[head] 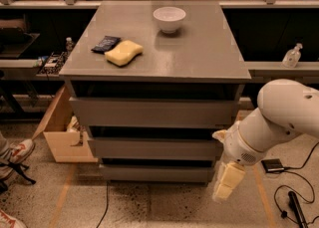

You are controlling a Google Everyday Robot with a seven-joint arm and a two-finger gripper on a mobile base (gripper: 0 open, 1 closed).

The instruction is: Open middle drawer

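The gripper (228,184) hangs just below-right of the closed middle drawer (154,148); it is fully open.

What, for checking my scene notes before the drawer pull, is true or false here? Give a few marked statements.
1. The white round bowl stands on the grey cabinet top. True.
2. The yellow sponge lies inside the bowl. False: it lies on the top beside a dark blue packet, apart from the bowl.
3. The wide grey middle drawer is pulled out. False: its flat front looks shut, like those above and below.
4. The gripper hangs low by the cabinet's right front corner, below the middle drawer's front. True.
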